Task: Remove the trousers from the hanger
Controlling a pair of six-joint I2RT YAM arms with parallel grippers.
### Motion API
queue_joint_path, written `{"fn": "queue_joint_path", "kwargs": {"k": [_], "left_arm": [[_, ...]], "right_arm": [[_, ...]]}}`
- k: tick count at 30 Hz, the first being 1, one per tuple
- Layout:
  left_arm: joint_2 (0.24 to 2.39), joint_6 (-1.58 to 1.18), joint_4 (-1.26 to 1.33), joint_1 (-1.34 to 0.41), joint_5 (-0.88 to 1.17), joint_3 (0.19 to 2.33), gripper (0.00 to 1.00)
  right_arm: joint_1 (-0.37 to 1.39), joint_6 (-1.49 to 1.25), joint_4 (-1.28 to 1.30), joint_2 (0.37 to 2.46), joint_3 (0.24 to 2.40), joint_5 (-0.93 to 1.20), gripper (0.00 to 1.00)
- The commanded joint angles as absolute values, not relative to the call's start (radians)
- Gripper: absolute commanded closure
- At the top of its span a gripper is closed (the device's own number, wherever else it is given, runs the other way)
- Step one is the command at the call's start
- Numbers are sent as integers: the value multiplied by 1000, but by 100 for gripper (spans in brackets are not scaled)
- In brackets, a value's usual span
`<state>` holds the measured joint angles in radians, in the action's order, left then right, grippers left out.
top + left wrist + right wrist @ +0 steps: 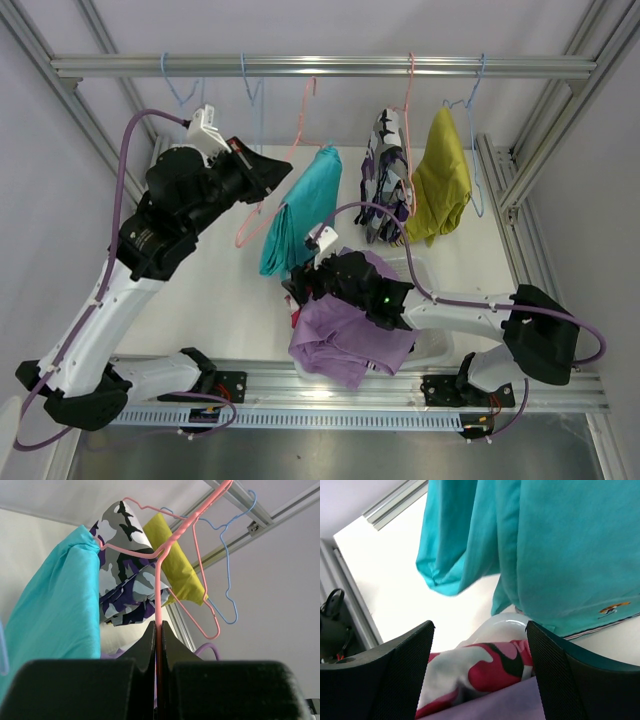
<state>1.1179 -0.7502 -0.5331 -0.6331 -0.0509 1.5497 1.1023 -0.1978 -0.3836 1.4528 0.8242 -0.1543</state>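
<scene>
Two pairs are off: plain lilac cloth trousers (345, 340) and pink-black-white camouflage trousers (485, 672) lie heaped under the spread right fingers (405, 660). The left fingers (146, 650) pinch the pink wire hanger (158, 595) bearing the teal trousers (300, 215). The purple-grey camouflage trousers (385, 185) and mustard-yellow trousers (443, 180) hang on the rail, yet to come off.

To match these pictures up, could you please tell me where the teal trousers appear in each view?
Top external: the teal trousers hang at centre.
Left wrist: along the left edge.
Right wrist: filling the upper right.
Shared landmark: the pink hanger, seen in the top and left wrist views only.
</scene>
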Motion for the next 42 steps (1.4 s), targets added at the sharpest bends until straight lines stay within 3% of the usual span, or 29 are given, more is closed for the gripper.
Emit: {"fn": "queue_joint_path", "kwargs": {"k": [1,14,24,42], "left_arm": [[1065,-733,-334,-641,-69,1634,99],[1066,-744,-336,-641,-57,1632,100],[1063,-742,-333,-641,-58,1629,100],[1066,-756,-342,-643,-109,1605,100]], "right_arm": [[1103,-192,-379,1404,830,-87,20],[1121,-117,-350,1475,945,-443,20],[1100,-55,-370,1591,1091,-489,20],[1103,-9,-508,1540,1098,-632,20]]}}
